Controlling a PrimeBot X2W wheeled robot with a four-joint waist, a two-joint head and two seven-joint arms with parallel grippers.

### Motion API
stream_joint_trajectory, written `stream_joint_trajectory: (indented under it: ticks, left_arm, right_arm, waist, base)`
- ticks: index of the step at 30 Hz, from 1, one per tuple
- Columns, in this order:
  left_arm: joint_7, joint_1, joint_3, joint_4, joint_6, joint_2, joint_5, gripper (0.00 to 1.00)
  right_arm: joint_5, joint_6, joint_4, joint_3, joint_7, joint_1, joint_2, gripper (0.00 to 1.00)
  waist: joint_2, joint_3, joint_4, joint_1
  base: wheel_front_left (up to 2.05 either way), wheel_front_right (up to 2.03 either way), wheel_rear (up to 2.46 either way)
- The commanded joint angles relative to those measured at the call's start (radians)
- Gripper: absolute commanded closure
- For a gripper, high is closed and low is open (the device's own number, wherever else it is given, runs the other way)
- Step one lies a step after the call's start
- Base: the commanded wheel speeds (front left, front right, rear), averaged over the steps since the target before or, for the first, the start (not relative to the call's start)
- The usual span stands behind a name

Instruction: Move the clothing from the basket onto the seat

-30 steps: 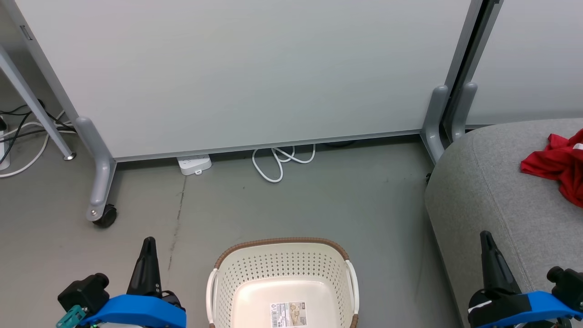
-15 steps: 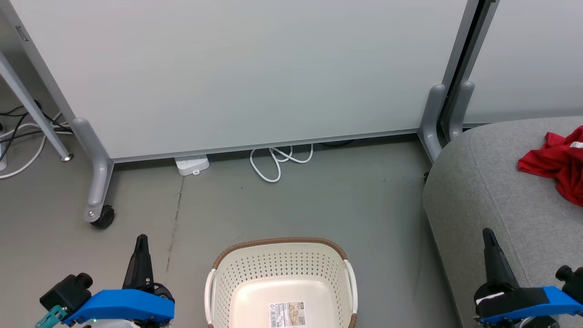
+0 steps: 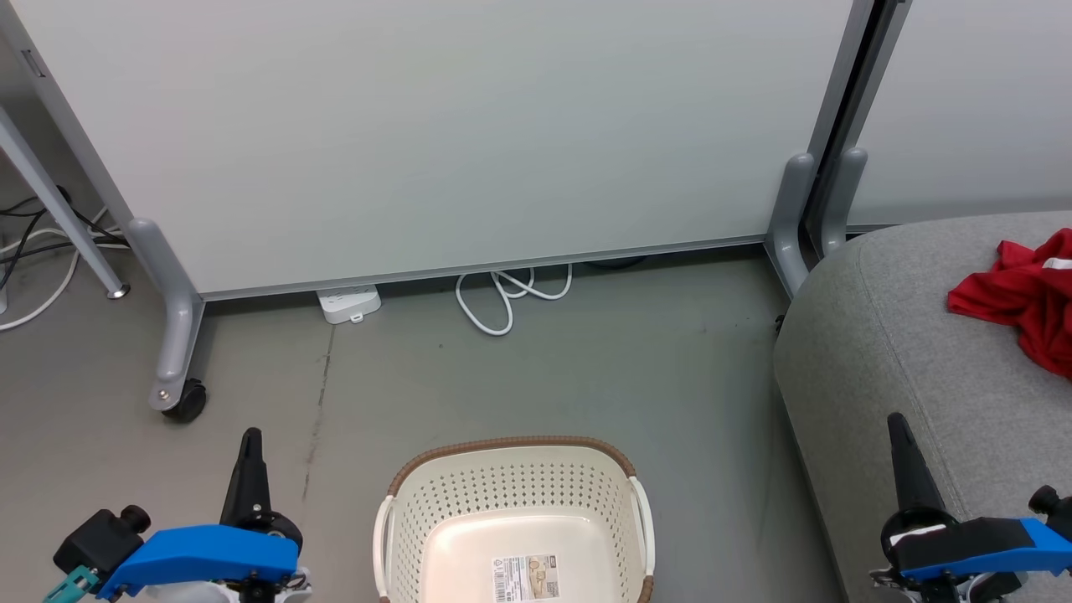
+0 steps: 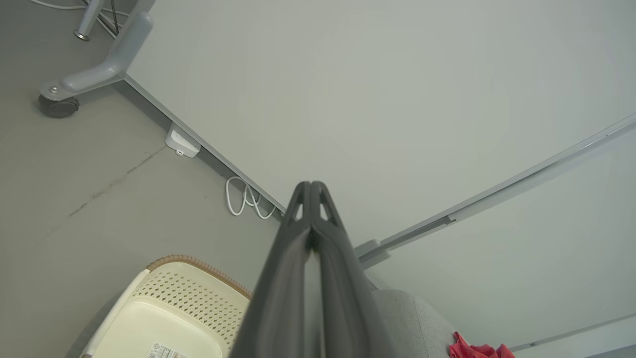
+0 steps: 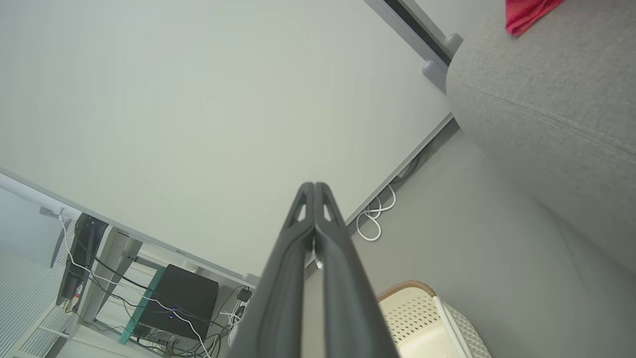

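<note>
So the basket [image 3: 511, 486] sat on the grey floor [image 3: 586, 368] right in front of the robot, its pale bottom and paper label [image 3: 528, 578] in plain sight. The clothing [image 3: 1017, 297] was already up on the seat [image 3: 888, 352], a crumpled red heap lying toward the seat's far edge and well apart from the basket. The picture's edge cut it off, so I couldn't tell if it was one garment or two. The left gripper [image 3: 250, 435] hung over the floor just left of the basket, fingers pressed tight together with nothing between them; the left wrist view showed it pinched flat too. The right gripper [image 3: 898, 423] was over the seat's near edge, also clamped together on nothing. Behind it all stood a white partition panel [image 3: 469, 126] on a caster wheel [image 3: 182, 400], with a power strip [image 3: 347, 303] and a looped white cable [image 3: 502, 301] along its bottom edge.
</note>
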Motion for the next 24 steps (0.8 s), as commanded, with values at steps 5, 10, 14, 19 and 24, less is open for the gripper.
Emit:
stream_joint_trajectory:
  ticks: [5,10,14,19,24]
  left_arm:
    - [0.018,-0.033,0.01,-0.015,-0.005,0.001,-0.075,1.0]
    - [0.032,-0.037,0.016,-0.017,-0.006,0.001,-0.132,1.0]
    - [0.043,-0.04,0.021,-0.017,-0.007,0.001,-0.176,1.0]
    - [0.055,-0.043,0.026,-0.018,-0.008,0.001,-0.228,1.0]
    - [0.065,-0.046,0.03,-0.019,-0.008,0.001,-0.268,1.0]
  right_arm:
    - [0.074,0.0,-0.007,-0.004,0.02,-0.034,-0.004,1.0]
    - [0.13,0.0,-0.005,-0.006,0.034,-0.037,-0.005,1.0]
    - [0.173,0.0,-0.003,-0.007,0.044,-0.04,-0.005,1.0]
    - [0.223,0.0,-0.002,-0.008,0.057,-0.045,-0.005,1.0]
    - [0.262,0.0,0.0,-0.01,0.068,-0.048,-0.005,1.0]
  waist:
    - [0.0,0.0,-0.002,-0.0001]
    - [0.0,0.001,-0.005,-0.0001]
    - [0.0,0.001,-0.007,-0.0001]
    - [0.0,0.001,-0.009,-0.0001]
    - [0.0,0.001,-0.011,-0.0001]
  base:
    - [0.0,0.0,0.0]
    - [0.0,0.0,0.0]
    - [0.0,0.0,0.0]
    - [0.0,0.0,0.0]
    - [0.0,0.0,0.0]
